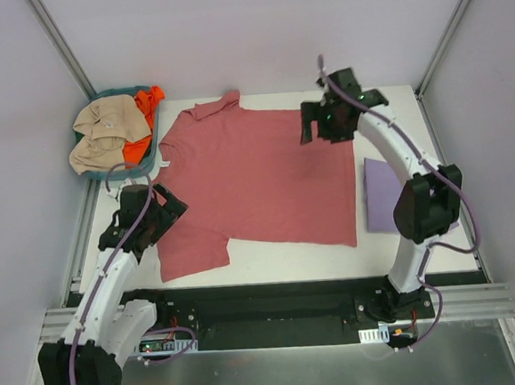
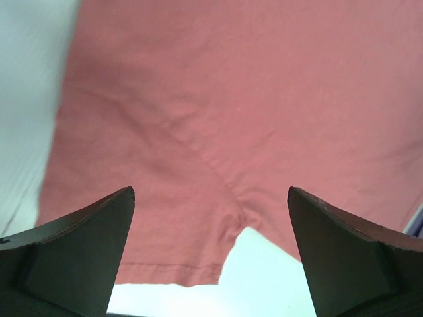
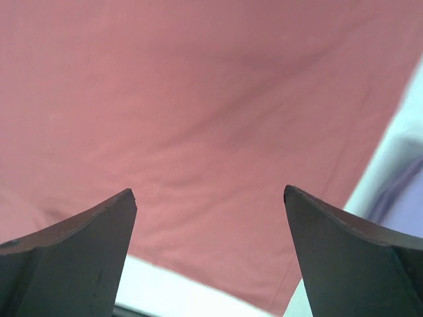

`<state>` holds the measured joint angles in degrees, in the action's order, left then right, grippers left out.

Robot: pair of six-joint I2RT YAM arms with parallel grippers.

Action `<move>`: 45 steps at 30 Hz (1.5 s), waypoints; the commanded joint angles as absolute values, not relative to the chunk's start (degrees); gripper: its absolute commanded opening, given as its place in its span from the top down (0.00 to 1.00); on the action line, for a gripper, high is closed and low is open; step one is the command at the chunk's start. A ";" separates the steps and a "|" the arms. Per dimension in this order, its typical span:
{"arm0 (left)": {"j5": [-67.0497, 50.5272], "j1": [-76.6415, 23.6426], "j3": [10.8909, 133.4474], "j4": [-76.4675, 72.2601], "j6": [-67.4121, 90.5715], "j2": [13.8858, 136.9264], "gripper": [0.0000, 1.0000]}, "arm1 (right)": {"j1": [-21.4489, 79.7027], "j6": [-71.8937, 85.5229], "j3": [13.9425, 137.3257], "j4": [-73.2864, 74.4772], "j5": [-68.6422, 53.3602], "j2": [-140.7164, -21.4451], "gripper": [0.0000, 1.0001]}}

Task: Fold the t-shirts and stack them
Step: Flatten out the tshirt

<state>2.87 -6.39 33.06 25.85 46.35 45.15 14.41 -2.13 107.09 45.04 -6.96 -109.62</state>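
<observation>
Red shirt (image 1: 256,179) flat on the table (image 1: 281,260), purple shirt (image 1: 381,196) just beside.
Light, limp cloth, likely: pinch at sleeve or hem. Left fingers (image 2: 79,251) and right fingers (image 3: 350,257) gape open over the red one.

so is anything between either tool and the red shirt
Nothing visible. The left tool hangs open over the red shirt's near-left sleeve, the right tool open over its far-right side, with only bare cloth below each.

Right tool (image 3: 208,190), jaws far apart, above the flat brick-red t-shirt (image 3: 198,99)
</observation>
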 commanded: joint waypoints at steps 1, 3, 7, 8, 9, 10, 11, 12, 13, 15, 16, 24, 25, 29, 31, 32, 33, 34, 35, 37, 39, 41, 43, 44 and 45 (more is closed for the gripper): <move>-2.72 -6.59 40.59 12.94 42.20 56.91 0.01 | 22.84 -0.10 89.86 41.60 -0.53 -100.83 0.04; -3.69 -6.59 46.20 10.20 40.70 65.87 0.01 | 25.13 3.33 81.86 37.63 -2.27 -97.92 0.04; -7.02 -6.77 58.60 8.53 37.54 84.07 0.01 | 26.72 6.23 73.23 32.88 -4.39 -96.06 0.04; -6.86 -6.77 60.71 8.26 37.27 87.42 0.01 | 26.81 6.50 71.82 32.61 -5.00 -96.41 0.04; -6.16 -6.85 62.65 8.26 37.27 90.93 0.01 | 26.81 6.42 70.94 32.69 -5.01 -96.94 0.04; -5.46 -6.86 64.23 8.35 37.00 94.19 0.01 | 26.72 6.68 70.23 33.04 -4.14 -97.47 0.04; -5.71 -6.77 65.47 9.22 36.74 96.57 0.01 | 26.81 6.68 69.62 33.48 -3.70 -98.08 0.04; -6.84 -6.77 66.52 10.01 36.48 98.59 0.01 | 26.81 6.68 69.17 34.01 -3.08 -98.52 0.04; -7.73 -6.85 66.36 10.11 36.39 99.74 0.01 | 26.72 6.85 68.47 34.27 -2.38 -98.70 0.04; -7.39 -7.03 64.44 10.28 36.91 100.46 0.01 | 26.63 7.38 66.46 34.45 -1.94 -98.70 0.04; -7.03 -7.03 62.42 10.63 36.91 100.20 0.01 | 26.63 7.82 65.49 34.45 -1.85 -98.53 0.04; -10.11 -8.00 43.36 14.41 39.28 87.04 0.01 | 26.37 9.67 53.10 33.66 -0.88 -91.86 0.04; -9.41 -8.00 40.55 15.46 39.46 84.31 0.01 | 26.19 9.84 51.35 33.92 -0.97 -90.71 0.04; -8.52 -8.09 32.19 21.52 40.16 73.33 0.01 | 25.58 10.37 46.15 36.03 -1.06 -85.71 0.04; -10.97 -8.35 28.32 23.55 41.13 67.18 0.01 | 25.58 10.90 43.61 37.35 -1.31 -83.33 0.04; -11.51 -8.61 27.08 23.99 41.74 63.76 0.01 | 25.49 10.55 42.46 37.53 -2.45 -82.10 0.04; -11.86 -8.96 26.11 24.69 42.36 60.41 0.01 | 25.58 10.02 41.58 37.53 -3.07 -81.13 0.04; -12.21 -9.05 26.02 25.31 42.54 57.86 0.01 | 25.49 9.58 41.22 37.53 -3.60 -79.99 0.04; -12.22 -9.14 26.62 25.49 42.28 55.57 0.01 | 25.58 8.97 41.57 37.70 -3.78 -78.94 0.04; -11.25 -9.14 30.30 25.66 41.49 53.44 0.01 | 25.58 7.92 43.58 38.14 -3.34 -77.26 0.04; -9.94 -9.14 36.88 25.66 39.56 55.10 0.01 | 25.49 6.77 47.53 39.11 -2.38 -76.29 0.04; -6.87 -9.14 45.75 25.66 38.24 59.22 0.01 | 25.58 5.72 52.10 39.55 -1.76 -76.20 0.04; -3.71 -9.05 52.70 25.49 37.88 64.74 0.01 | 25.58 4.66 55.44 38.51 -2.37 -77.34 0.04; -2.04 -9.05 56.82 25.40 37.62 67.91 0.01 | 25.58 4.14 56.68 37.80 -2.90 -78.47 0.04; -0.37 -9.05 60.69 25.40 37.01 72.20 0.01 | 25.58 3.96 57.56 36.75 -3.42 -79.88 0.04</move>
<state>-7.77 -8.69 47.86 27.31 39.72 62.85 25.74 6.59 51.24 38.79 -2.79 -78.72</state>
